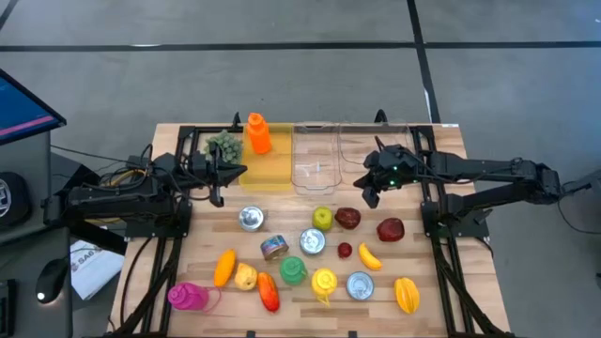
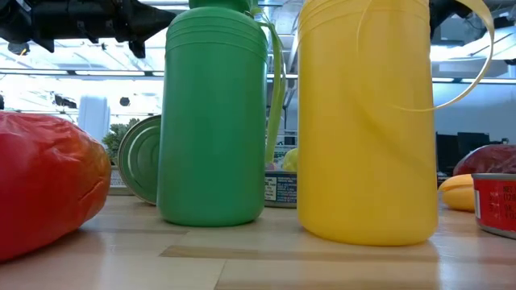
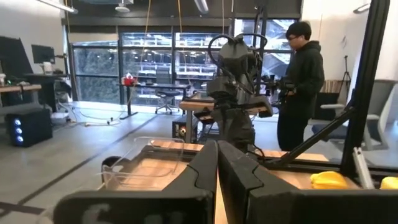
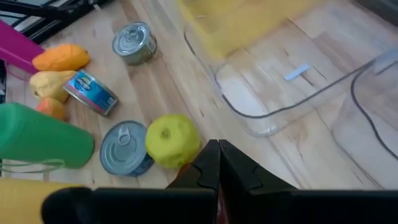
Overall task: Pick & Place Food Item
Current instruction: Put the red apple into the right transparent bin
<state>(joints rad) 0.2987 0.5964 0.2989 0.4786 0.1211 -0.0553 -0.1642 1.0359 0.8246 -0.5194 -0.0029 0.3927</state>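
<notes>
Food items lie scattered across the front half of the wooden table (image 1: 169, 136), none of them between either pair of jaws. The right gripper (image 1: 372, 192) hangs over the table's middle, its fingers pressed together and holding nothing. Closest to it are the yellow-green apple (image 1: 322, 218) and the dark red apple (image 1: 347, 218), both just in front of the closed fingers; in the right wrist view the yellow-green apple (image 4: 172, 140) sits right beyond the fingertips beside a silver can (image 4: 124, 147). The left gripper (image 1: 222, 176) is likewise shut and empty, held near the yellow bin (image 1: 268, 169) at the table's back, well apart from the loose food.

The yellow-green apple is round and smooth with a small dimple at its top. A red pepper (image 1: 391, 229), a small red fruit (image 1: 346, 250) and a banana (image 1: 369, 256) lie to the right of it. Farther forward are an orange pepper (image 1: 223, 267), a yellow pepper (image 1: 407, 294), a green bottle (image 1: 293, 270) and a yellow bottle (image 1: 324, 281). An orange bottle (image 1: 257, 132) lies at the yellow bin, with a grey-green plant (image 1: 223, 145) beside it. A clear bin (image 1: 315, 155) stands next to the yellow one.

A person (image 3: 302, 81) in dark clothes stands in the room beyond the table.
</notes>
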